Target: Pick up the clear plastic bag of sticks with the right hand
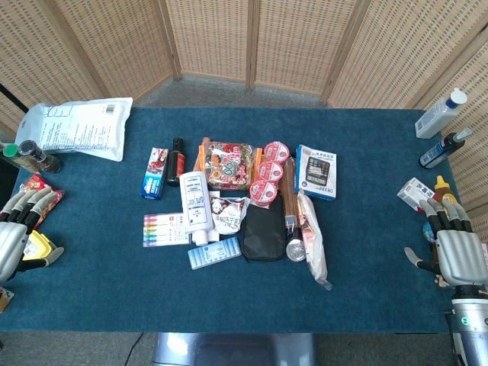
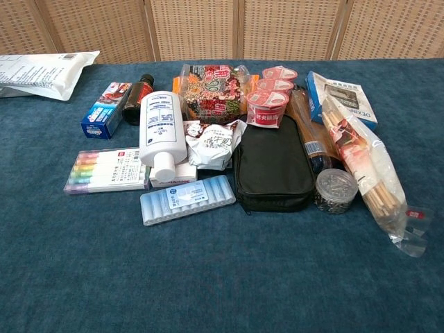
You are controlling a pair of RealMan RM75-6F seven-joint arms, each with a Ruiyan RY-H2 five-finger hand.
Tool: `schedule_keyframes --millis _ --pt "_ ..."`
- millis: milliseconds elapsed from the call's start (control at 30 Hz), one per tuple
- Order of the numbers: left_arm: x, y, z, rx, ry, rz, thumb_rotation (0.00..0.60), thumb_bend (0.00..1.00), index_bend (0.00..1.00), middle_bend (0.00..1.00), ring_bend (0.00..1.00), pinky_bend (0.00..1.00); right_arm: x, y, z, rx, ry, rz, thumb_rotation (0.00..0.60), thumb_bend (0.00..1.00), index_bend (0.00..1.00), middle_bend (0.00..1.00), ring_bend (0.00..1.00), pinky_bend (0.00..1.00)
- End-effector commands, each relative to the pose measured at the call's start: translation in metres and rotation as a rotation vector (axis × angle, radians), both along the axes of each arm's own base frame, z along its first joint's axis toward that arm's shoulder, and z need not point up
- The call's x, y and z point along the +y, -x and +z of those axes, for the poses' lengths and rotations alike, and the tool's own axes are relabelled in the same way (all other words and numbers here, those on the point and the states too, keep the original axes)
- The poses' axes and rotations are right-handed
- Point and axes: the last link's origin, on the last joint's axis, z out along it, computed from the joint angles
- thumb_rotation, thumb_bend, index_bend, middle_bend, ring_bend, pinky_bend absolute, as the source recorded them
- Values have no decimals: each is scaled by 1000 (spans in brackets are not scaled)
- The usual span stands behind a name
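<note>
Sticks in their clear plastic bag [image 2: 365, 164] lie flat on the blue table [image 1: 366, 259], on the right edge of the pile of things, so I think my right hand can get at them from the open side. Going from the left: my left hand [image 1: 15, 240] hangs at the far left edge near a red snack pack [image 1: 32, 187], fingers spread and holding nothing. In the middle sit a white bottle [image 2: 161, 129] and a black pouch [image 2: 272, 166]. A small round jar [image 2: 335, 190] sits just beside the bag, so I must not bump it. My right hand [image 1: 456, 255] hangs at the far right edge, well apart from the bag, palm down, fingers spread and empty. I only see my hands from the head view.
</note>
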Motion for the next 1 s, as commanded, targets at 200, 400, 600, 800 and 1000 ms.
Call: schedule_keyframes --millis 200,400,600,800,1000 --pt "3 -1 -3 -1 7 -4 600 262 75 57 0 0 -11 -14 -12 -5 -88 65 500 248 0 108 0 0" --pt "1 1 -2 0 3 7 600 261 76 56 0 0 -27 -21 -22 5 -188 149 499 238 0 84 0 0" --pt "-1 2 1 0 -3 18 600 262 76 56 0 0 -45 -30 -34 43 -282 239 497 251 0 2 0 0" --pt "-2 3 4 -6 -4 27 600 262 76 57 0 0 -61 -40 -47 87 -380 342 497 268 0 0 0 0" --pt "-3 2 4 -14 -3 34 600 261 76 56 0 0 -70 -48 -58 133 -452 436 500 268 0 0 0 0"
